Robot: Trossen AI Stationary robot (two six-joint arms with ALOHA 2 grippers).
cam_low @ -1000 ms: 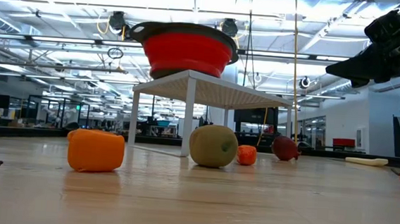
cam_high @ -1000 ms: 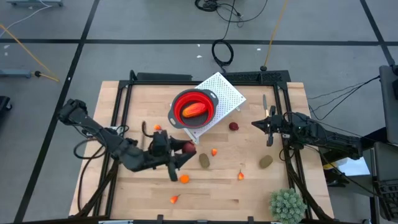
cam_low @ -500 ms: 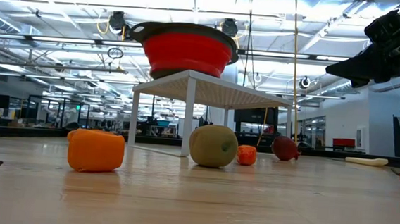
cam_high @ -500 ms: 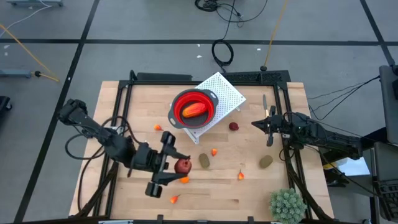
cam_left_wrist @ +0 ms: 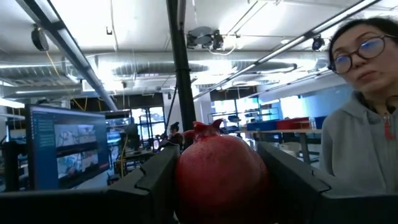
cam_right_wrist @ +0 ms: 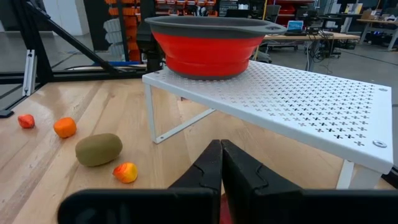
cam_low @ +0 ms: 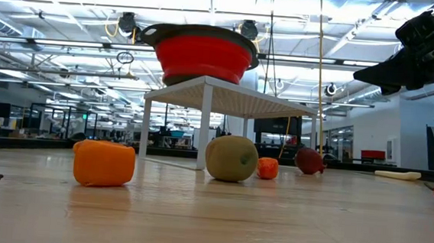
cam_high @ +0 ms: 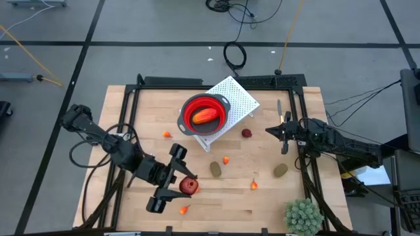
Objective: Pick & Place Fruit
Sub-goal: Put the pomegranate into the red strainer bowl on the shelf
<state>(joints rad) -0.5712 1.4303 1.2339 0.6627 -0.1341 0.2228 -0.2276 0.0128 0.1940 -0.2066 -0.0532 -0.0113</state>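
My left gripper (cam_high: 187,184) holds a dark red ball (cam_high: 189,187) above the front left of the table. In the left wrist view that ball (cam_left_wrist: 221,171) fills the gap between the two fingers (cam_left_wrist: 152,183). A red-orange piece (cam_high: 205,116) lies in the red bowl (cam_high: 216,105) on the white stand (cam_high: 237,95). On the wood lie another dark red ball (cam_high: 246,133), two brown-green ovals (cam_high: 215,169) (cam_high: 280,170) and orange bits (cam_high: 226,160) (cam_high: 254,185) (cam_high: 184,210). My right gripper (cam_high: 283,135) waits shut at the right, past the stand.
A spiky green plant (cam_high: 303,216) stands at the front right corner. A dark frame (cam_high: 305,177) runs along the table's edges. In the low view an orange block (cam_low: 103,163) sits near the camera. A person (cam_left_wrist: 364,143) shows beyond the table in the left wrist view.
My left gripper has carried the dark red ball from beside the stand toward the table's front edge, turning as it went. The right arm has stayed still.
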